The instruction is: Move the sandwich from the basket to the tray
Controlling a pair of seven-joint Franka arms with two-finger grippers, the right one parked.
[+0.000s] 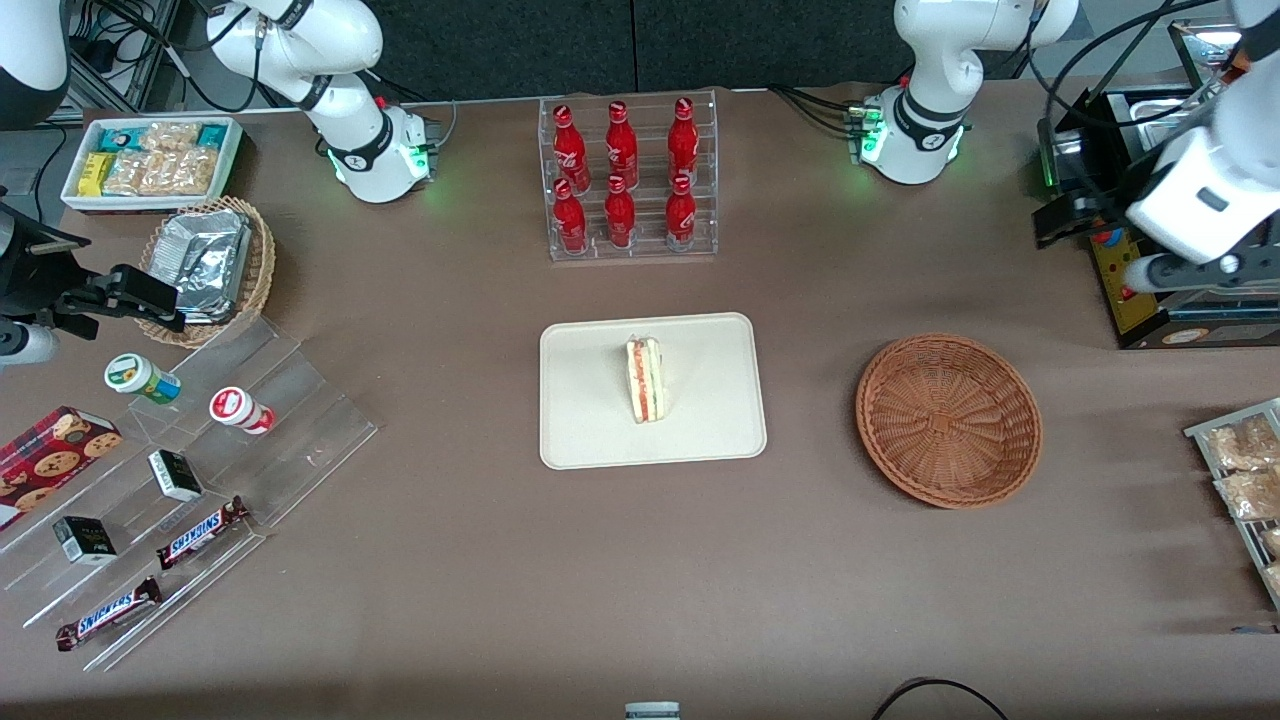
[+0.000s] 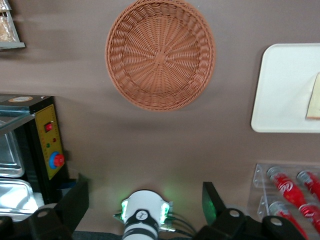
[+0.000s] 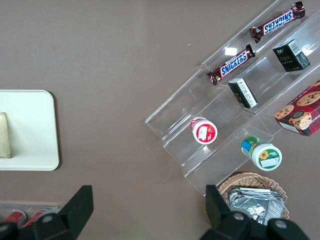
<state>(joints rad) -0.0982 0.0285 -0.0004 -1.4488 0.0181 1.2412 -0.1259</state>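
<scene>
The sandwich (image 1: 645, 380) stands on its edge in the middle of the cream tray (image 1: 590, 430), red and green filling showing. The reddish-brown wicker basket (image 1: 948, 420) sits beside the tray toward the working arm's end and holds nothing. My left gripper (image 1: 1068, 200) hangs high over that end of the table, farther from the front camera than the basket and apart from it. It is open and empty. In the left wrist view the gripper (image 2: 145, 200) frames the arm's base, with the basket (image 2: 160, 52), the tray (image 2: 280, 95) and a strip of the sandwich (image 2: 314, 97) visible.
A clear rack of red bottles (image 1: 628, 180) stands farther from the front camera than the tray. A black appliance with a yellow panel (image 1: 1130, 280) sits under my gripper. A rack of snack bags (image 1: 1245, 480) lies at the working arm's end. Acrylic steps (image 1: 200, 480) with snacks lie toward the parked arm's end.
</scene>
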